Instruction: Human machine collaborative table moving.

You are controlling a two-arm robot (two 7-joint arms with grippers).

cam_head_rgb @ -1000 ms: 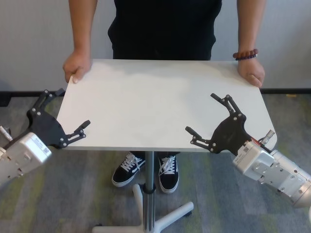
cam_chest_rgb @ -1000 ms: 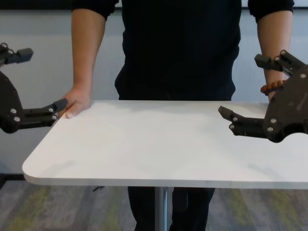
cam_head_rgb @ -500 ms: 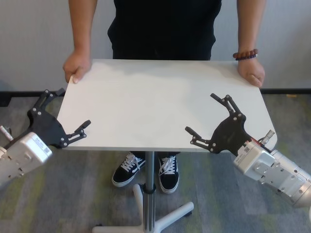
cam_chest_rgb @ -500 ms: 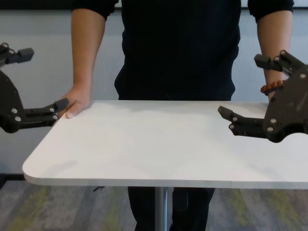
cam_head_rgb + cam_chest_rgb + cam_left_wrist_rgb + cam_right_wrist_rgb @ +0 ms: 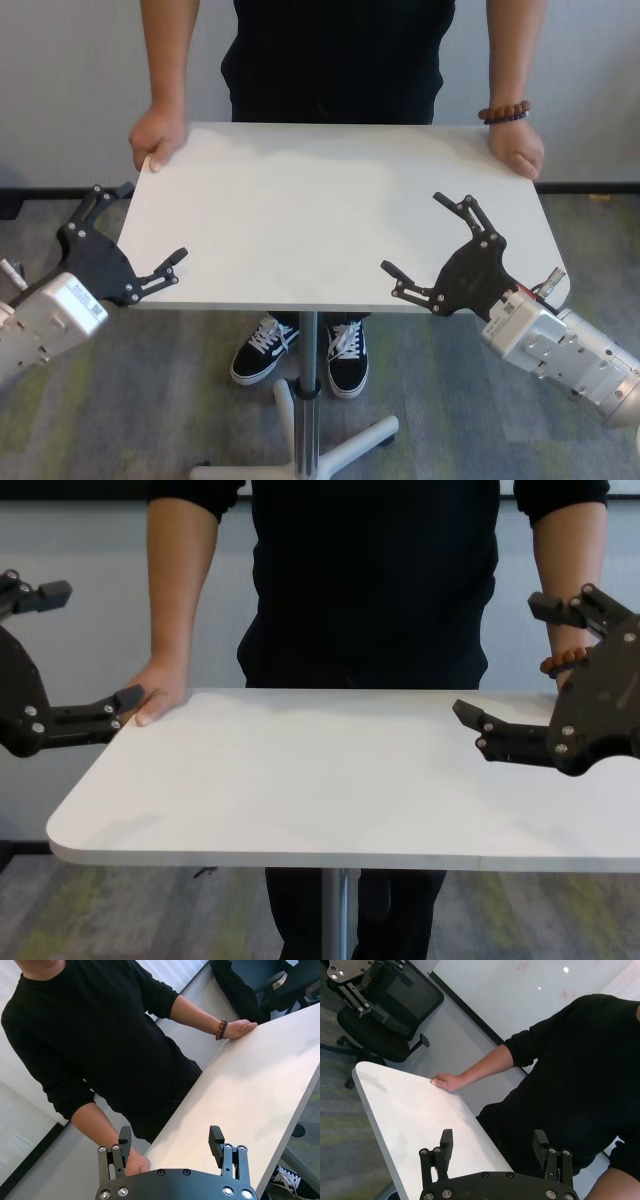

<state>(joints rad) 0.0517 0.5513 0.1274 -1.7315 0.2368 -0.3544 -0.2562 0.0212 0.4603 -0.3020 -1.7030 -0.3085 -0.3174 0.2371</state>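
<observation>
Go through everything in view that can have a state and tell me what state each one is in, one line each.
table: upright on its pedestal, top level and bare, not gripped by either gripper.
left gripper: open, beside the table's left near corner, holding nothing.
right gripper: open, above the table's right near area, holding nothing.
human: standing at the far side, both hands on the table's far corners.

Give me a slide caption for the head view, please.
Person holds white table's far corners; left gripper and right gripper wait open at its near side.
</observation>
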